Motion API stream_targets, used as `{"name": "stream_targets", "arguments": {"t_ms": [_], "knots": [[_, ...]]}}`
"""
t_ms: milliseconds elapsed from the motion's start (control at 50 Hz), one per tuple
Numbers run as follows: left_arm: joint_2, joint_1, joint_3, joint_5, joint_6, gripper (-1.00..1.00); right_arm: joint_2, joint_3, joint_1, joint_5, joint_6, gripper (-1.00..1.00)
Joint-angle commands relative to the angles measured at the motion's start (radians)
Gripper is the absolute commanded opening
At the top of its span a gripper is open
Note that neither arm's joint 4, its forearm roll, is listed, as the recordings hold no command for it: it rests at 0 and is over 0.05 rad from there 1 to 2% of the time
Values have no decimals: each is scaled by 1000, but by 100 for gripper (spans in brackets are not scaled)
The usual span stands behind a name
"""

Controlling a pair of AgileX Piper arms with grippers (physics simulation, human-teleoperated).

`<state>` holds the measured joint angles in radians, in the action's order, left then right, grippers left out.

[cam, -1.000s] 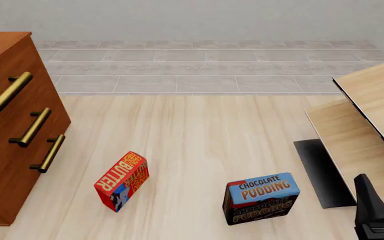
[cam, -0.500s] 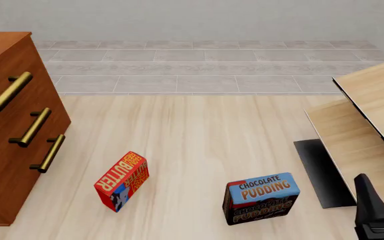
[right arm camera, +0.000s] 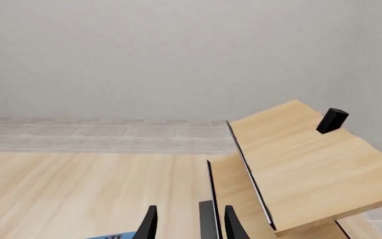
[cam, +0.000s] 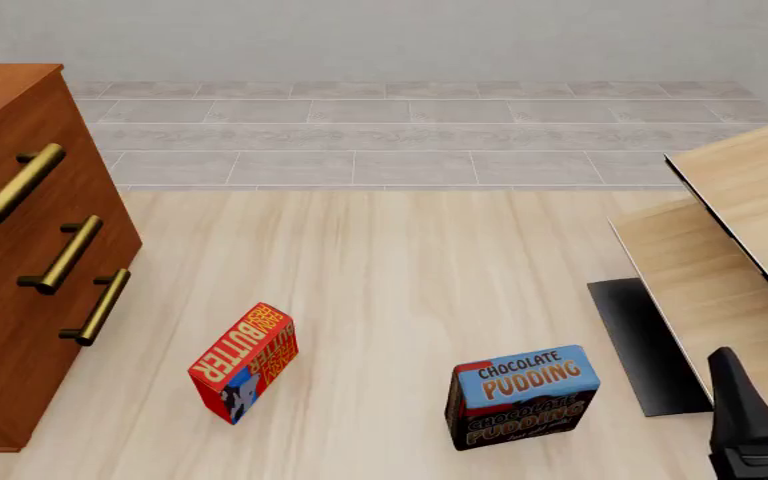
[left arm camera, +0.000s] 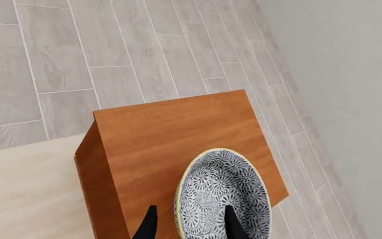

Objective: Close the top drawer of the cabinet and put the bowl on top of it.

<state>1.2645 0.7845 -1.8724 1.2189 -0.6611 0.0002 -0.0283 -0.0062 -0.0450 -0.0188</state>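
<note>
The cabinet (cam: 17,300) stands at the left of the front view, its three drawer fronts level with one another. The top drawer (cam: 37,122) carries the highest brass handle (cam: 17,183). In the left wrist view the black-and-white bowl (left arm camera: 221,191) is on the cabinet's top (left arm camera: 157,134), near one corner. My left gripper (left arm camera: 191,225) is open, one finger outside the bowl's yellowish rim and the other finger (left arm camera: 234,224) over its inside. My right gripper (right arm camera: 191,224) is open and empty, low at the front right, far from the cabinet.
On the table stand a red butter box (cam: 244,362) and a chocolate pudding box (cam: 520,395). A pale wooden rack with tilted boards stands at the right, with a dark panel (cam: 644,340) beside it. A small black block (right arm camera: 331,120) sits on it.
</note>
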Motion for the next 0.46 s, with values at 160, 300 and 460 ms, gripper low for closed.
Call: {"name": "stream_targets", "arguments": {"t_ms": [160, 300, 460], "knots": [[-26, 17, -61, 1, -26, 100, 0, 0, -3, 4, -1, 100], [-19, 11, -77, 1, -27, 100, 0, 1, -7, 3, -1, 100], [-10, 67, -144, 1, -20, 100, 0, -2, -11, 5, 1, 100]]}}
